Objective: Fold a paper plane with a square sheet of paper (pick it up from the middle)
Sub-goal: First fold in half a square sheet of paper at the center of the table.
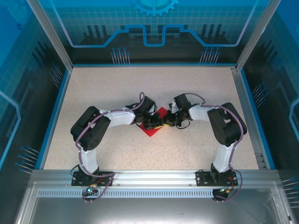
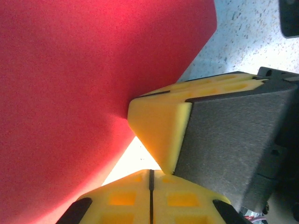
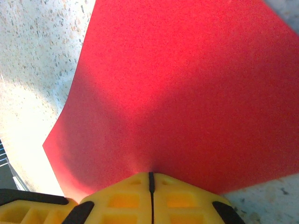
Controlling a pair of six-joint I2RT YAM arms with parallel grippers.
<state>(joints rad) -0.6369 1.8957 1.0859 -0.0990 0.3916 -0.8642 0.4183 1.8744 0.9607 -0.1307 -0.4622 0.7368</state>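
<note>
Right wrist view, nearest at 6 o'clock: right gripper [image 3: 150, 179] pressed together, pinching the edge of the square sheet of paper [image 3: 187, 93]. Red fanning up toward 12 with soft buckles spreading from the pinch. Speckled table [image 3: 37, 56] beyond at 10 o'clock.

From the left wrist, given besides: the side of that same pinch, yellow pad dimpling the sheet from 3 o'clock. Left gripper [image 2: 150, 175] at 6 o'clock there, likewise pressed together, just beside the sheet's edge. Whether nipping paper, cannot tell.

Probably best now: raise slowly and level, keep the grip firm, avoid dragging the claws apart. Thin paper, likely to tear or slip.

From top external, farther out: sheet as a diamond at table centre, between both claws, one corner toward 6 o'clock.
</note>
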